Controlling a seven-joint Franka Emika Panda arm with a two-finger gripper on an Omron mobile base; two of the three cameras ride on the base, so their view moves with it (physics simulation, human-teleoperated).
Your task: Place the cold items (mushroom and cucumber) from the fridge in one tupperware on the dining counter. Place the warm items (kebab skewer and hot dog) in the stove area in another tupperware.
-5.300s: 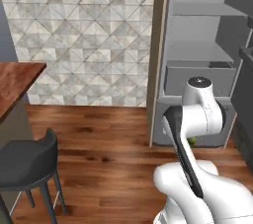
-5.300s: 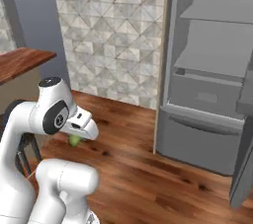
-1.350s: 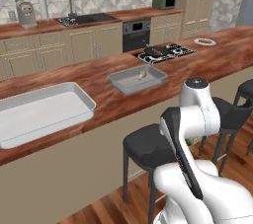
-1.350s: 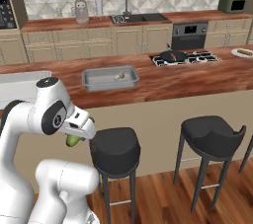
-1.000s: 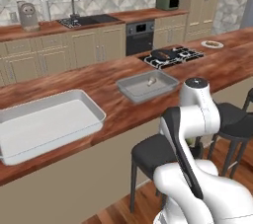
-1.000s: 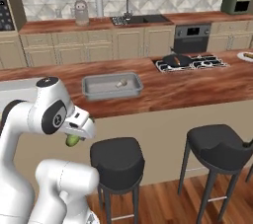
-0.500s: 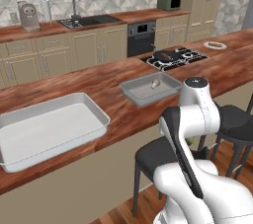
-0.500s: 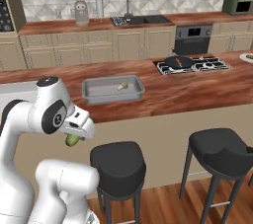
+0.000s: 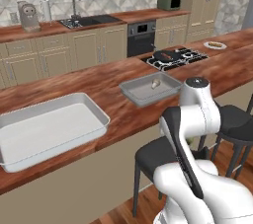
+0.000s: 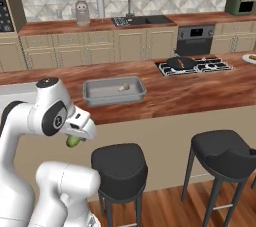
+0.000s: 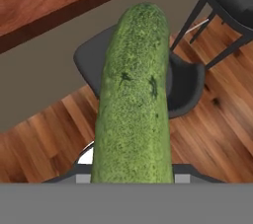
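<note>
Gripping the cucumber [image 11: 133,94] lengthwise along the fingers, tucked low beside the robot's body, short of the dining counter [image 10: 200,93]. Up ahead and across its top, the grey tub [image 10: 114,91] with the mushroom [image 10: 124,86]: the reach ahead, up and forward.

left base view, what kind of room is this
A home kitchen, rendered: a wood dining counter with black stools tucked under it, a stove behind it, and a sink along the back wall.
</note>
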